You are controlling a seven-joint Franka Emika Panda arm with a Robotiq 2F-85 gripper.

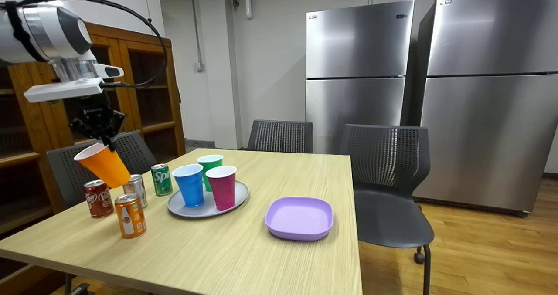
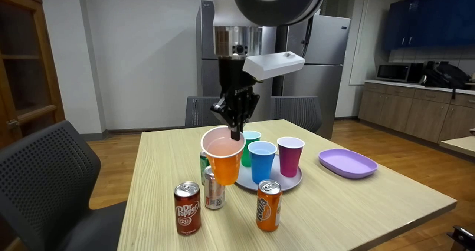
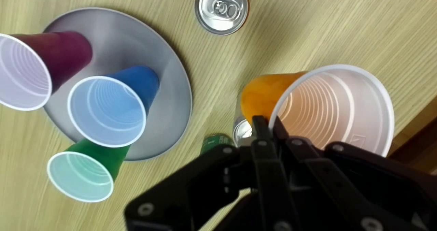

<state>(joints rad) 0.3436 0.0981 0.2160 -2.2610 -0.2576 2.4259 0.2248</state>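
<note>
Orange and tilted, a plastic cup hangs above the wood-grain surface, pinched at the rim by the claw. Below stand a Dr Pepper can, a silver can, a Fanta can and a Sprite can. Beside these cans, a round gray plate carries a blue cup, a magenta cup and a green cup, all upright, while a lilac dish sits well apart from the cans.

The orange cup is white-rimmed, the gripper black, the tabletop pale with fine streaks
</note>
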